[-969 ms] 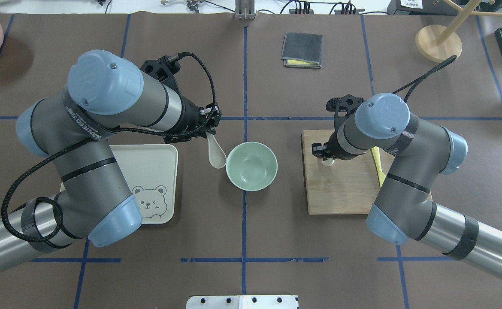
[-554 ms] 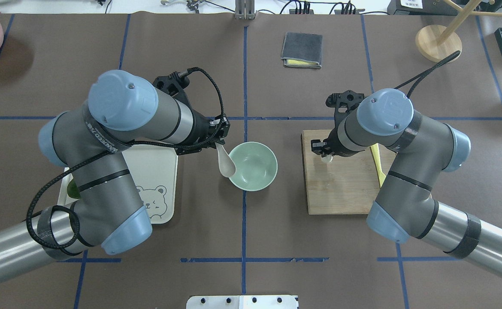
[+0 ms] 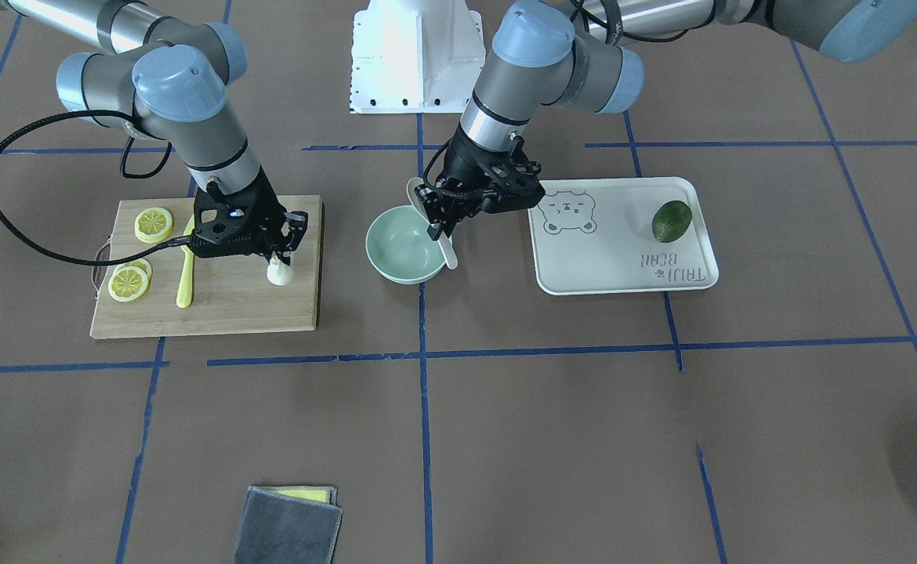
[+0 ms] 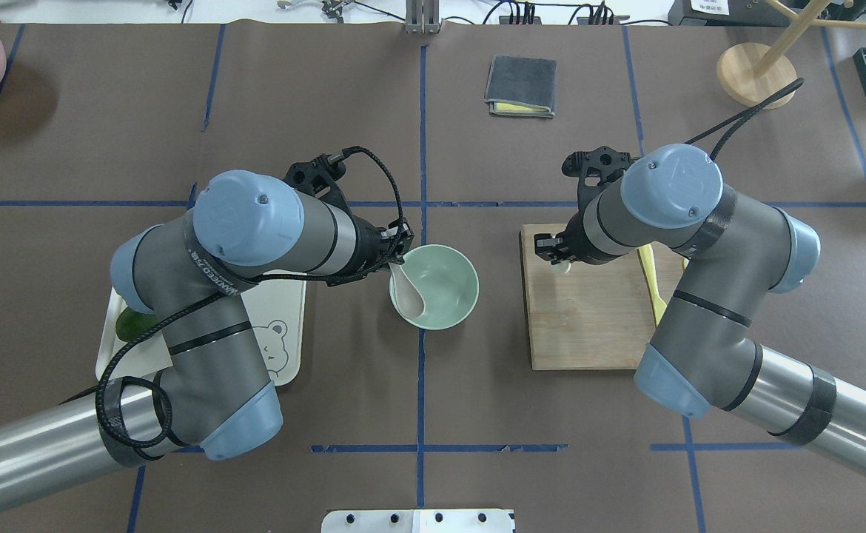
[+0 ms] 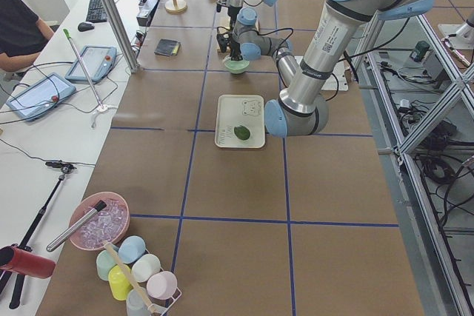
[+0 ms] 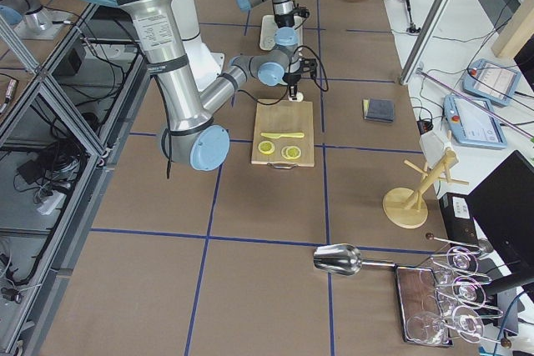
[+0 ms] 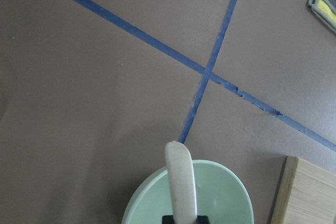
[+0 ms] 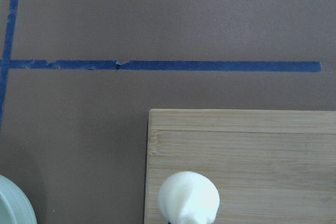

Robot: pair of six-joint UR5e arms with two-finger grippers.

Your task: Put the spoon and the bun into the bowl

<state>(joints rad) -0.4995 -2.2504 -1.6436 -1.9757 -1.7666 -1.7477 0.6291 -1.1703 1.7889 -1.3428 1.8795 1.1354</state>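
Mint-green bowl (image 4: 472,285): left tool (image 4: 397,255) grips spoon (image 4: 412,295) over its left rim; early release tips it out. Right tool (image 3: 278,257) seemingly pinches bun (image 3: 279,274).

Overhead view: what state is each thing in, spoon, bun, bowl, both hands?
bowl: upright, empty.
spoon: held tilted, scoop over the bowl.
bun: gripped, over the cutting board.
left hand: shut on the spoon.
right hand: shut on the bun.
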